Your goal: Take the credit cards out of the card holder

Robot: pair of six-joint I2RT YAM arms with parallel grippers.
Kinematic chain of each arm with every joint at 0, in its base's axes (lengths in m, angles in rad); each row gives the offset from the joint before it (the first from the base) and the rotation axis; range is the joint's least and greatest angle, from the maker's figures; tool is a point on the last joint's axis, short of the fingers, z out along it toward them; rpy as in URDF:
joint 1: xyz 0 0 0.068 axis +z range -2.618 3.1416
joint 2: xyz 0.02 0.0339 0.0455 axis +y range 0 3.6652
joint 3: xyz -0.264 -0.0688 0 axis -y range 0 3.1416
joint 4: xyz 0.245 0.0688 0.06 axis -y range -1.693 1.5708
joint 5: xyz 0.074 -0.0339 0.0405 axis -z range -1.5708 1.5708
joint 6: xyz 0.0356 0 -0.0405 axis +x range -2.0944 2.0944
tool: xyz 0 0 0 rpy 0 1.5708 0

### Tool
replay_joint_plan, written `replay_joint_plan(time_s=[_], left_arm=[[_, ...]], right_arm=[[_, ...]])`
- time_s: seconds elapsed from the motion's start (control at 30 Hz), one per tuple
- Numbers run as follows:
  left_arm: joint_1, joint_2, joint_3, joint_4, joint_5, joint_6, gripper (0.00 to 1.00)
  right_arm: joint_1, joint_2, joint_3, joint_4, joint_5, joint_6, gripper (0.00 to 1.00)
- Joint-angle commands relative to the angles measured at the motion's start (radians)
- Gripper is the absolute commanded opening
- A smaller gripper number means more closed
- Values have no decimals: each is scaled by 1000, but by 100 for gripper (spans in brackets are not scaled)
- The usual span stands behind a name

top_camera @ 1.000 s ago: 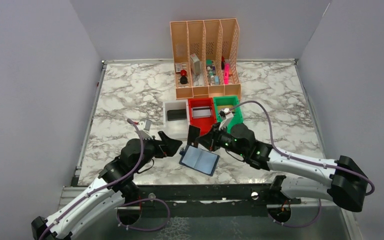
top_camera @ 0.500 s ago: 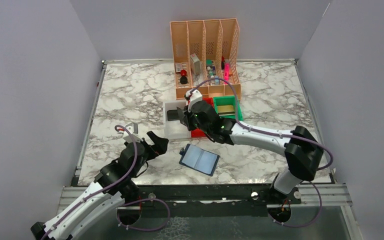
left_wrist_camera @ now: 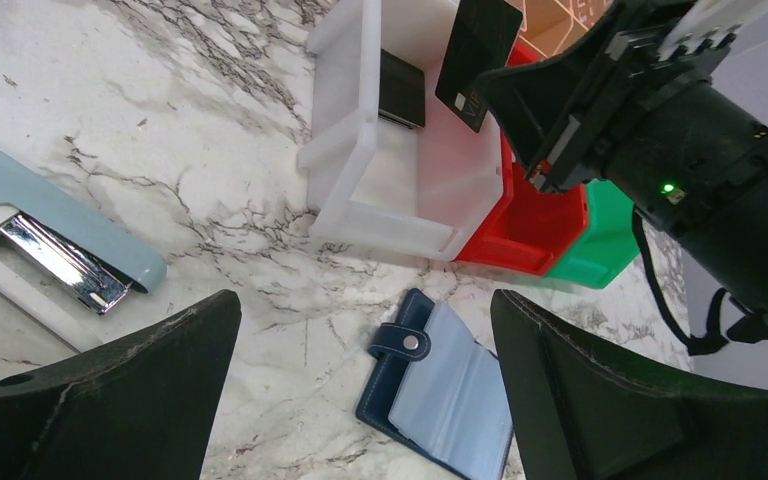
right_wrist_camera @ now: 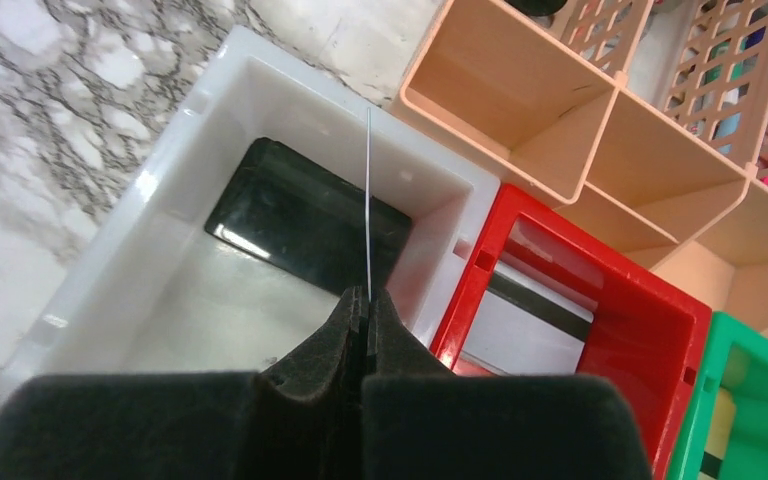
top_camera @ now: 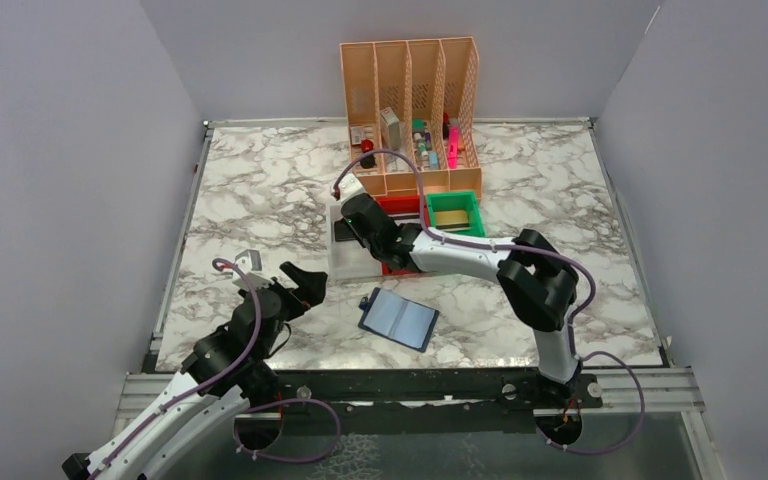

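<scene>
The navy card holder [top_camera: 400,319] [left_wrist_camera: 440,390] lies open on the marble with its greyish pockets up and its snap tab to the left. My left gripper [top_camera: 303,283] [left_wrist_camera: 365,305] hangs open a little to the holder's left, holding nothing. My right gripper [top_camera: 352,215] [right_wrist_camera: 365,300] [left_wrist_camera: 550,110] is shut on a black credit card [left_wrist_camera: 478,60], which shows edge-on in the right wrist view [right_wrist_camera: 368,200]. It holds that card upright above the white bin [top_camera: 342,265] [right_wrist_camera: 110,270]. Another black card [right_wrist_camera: 300,225] lies flat in this bin.
A red bin [right_wrist_camera: 660,330] holds a silver-grey card [right_wrist_camera: 530,340]. A green bin [top_camera: 472,215] holds a gold card [top_camera: 450,217]. The tall orange slotted rack [top_camera: 410,110] stands behind the bins. A pale blue and chrome stapler-like object [left_wrist_camera: 60,245] lies left of my left gripper.
My right gripper has carried the black card from beside the card holder, back and left, to above the white bin. My left gripper has drawn back to the left.
</scene>
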Motion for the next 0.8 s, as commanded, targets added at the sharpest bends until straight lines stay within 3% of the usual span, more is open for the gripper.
replay_joint_plan(time_s=[0.0,0.4,0.77], left_arm=[[0,-14,-2,-7,-43,-3,99],[-1,-29,-16,-2,-41,-4,99],[-1,-29,-24,9,-27,-4,99]], right_arm=[[3,65,50,16,105,-126,1],[17,163,75,86,179,-317,4],[21,209,105,67,147,-357,21]])
